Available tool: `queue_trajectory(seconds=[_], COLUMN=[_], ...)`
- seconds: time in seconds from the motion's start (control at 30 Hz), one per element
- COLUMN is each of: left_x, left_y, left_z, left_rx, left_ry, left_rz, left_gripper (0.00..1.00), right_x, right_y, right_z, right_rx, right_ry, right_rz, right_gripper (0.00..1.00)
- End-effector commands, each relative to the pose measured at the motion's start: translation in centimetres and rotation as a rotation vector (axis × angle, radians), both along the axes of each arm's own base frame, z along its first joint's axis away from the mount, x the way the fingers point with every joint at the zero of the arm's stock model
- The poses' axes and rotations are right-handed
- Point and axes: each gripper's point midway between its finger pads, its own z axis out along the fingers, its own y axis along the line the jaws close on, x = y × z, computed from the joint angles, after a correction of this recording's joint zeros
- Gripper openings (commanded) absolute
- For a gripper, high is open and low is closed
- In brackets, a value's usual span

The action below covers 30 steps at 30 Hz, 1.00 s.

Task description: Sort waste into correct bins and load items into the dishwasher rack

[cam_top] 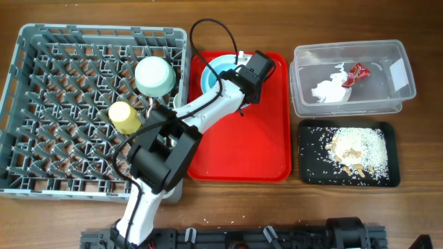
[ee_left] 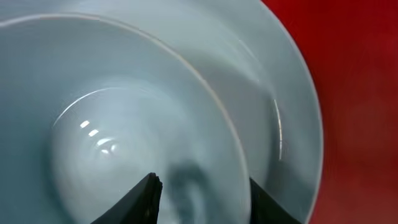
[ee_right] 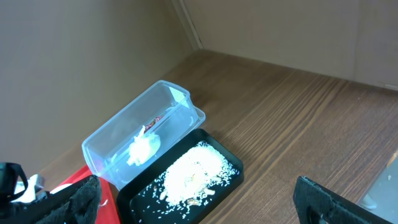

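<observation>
The grey dishwasher rack (cam_top: 62, 111) fills the left side and holds a mint-green bowl (cam_top: 154, 75) and a yellow cup (cam_top: 124, 116). A light blue plate (cam_top: 213, 75) lies on the red tray (cam_top: 256, 145), partly under my left gripper (cam_top: 235, 69). In the left wrist view a light blue bowl on the plate (ee_left: 124, 93) fills most of the frame and my left gripper (ee_left: 202, 193) hovers close over it, jaws apart with nothing between them. The clear tub (cam_top: 353, 104) holds a white napkin (cam_top: 331, 90) and a red wrapper (cam_top: 358, 71). Rice crumbs (cam_top: 353, 149) lie in the black tray (cam_top: 311, 173). My right gripper (ee_right: 196, 186) is wide open, high above the bins.
My left arm (cam_top: 201, 111) stretches from the table's front edge across the rack's right corner to the red tray. The clear tub (ee_right: 143, 134) and black tray (ee_right: 186, 180) sit side by side on the wooden table (ee_right: 298, 118), with a cardboard wall behind.
</observation>
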Motion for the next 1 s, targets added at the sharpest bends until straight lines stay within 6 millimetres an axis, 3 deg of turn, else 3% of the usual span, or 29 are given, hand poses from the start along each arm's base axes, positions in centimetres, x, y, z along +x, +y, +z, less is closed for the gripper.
queue_trajectory(seconds=[0.0, 0.03, 0.13, 0.2, 0.23, 0.27, 0.3, 0.37, 0.43, 0.5, 0.53, 0.7, 0.87, 0.97], left_x=[1.1, 1.2, 0.2, -3.9, -6.8, -9.1, -10.8, -14.8, -18.1, -20.0, -20.5, -22.0, -21.4, -20.5], left_y=[1.4, 1.6, 1.6, -0.5, -0.5, 0.9, 2.7, 8.3, 13.3, 17.8, 18.1, 15.1, 15.6, 17.1], left_z=[-0.2, 0.3, 4.4, 13.8, 19.8, 24.6, 28.0, 32.8, 33.5, 32.2, 31.9, 30.3, 23.0, 18.7], left_rx=[0.034, 0.031, 0.002, -0.196, -0.304, -0.366, -0.401, -0.456, -0.476, -0.461, -0.498, -1.012, -1.263, -1.309], left_ry=[-0.023, -0.027, -0.043, -0.047, -0.077, -0.127, -0.173, -0.222, -0.171, -0.094, -0.057, 0.178, 0.351, 0.392], left_rz=[0.032, 0.035, 0.024, -0.083, -0.142, -0.163, -0.163, -0.128, -0.059, 0.034, 0.016, -0.284, -0.212, -0.110], left_gripper=[0.04, 0.04, 0.04, 0.04, 0.04, 0.04, 0.04, 0.04, 0.04, 0.04, 0.04, 0.04, 0.04, 0.04], right_x=[0.0, 0.0, -0.1, -0.1, -0.1, -0.1, 0.0, -0.1, -0.1, 0.0, -0.1, -0.1, 0.0, -0.1], right_y=[-0.2, -0.2, -0.2, -0.2, -0.2, -0.2, -0.2, -0.2, -0.2, -0.2, -0.2, -0.2, -0.2, -0.2], right_z=[0.1, 0.1, 0.1, 0.1, 0.1, 0.1, 0.1, 0.1, 0.1, 0.1, 0.1, 0.1, 0.1, 0.1], right_rx=[-0.004, -0.005, -0.004, -0.004, -0.004, -0.004, -0.004, -0.004, -0.005, -0.004, -0.004, -0.004, -0.004, -0.004], right_ry=[0.001, 0.001, 0.001, 0.001, 0.001, 0.001, 0.001, 0.001, 0.001, 0.001, 0.001, 0.001, 0.001, 0.001], right_rz=[-0.014, -0.014, -0.014, -0.014, -0.014, -0.014, -0.014, -0.014, -0.014, -0.014, -0.014, -0.014, -0.014, -0.014], right_gripper=[1.00, 1.00, 1.00, 1.00, 1.00, 1.00, 1.00, 1.00, 1.00, 1.00, 1.00, 1.00, 1.00, 1.00])
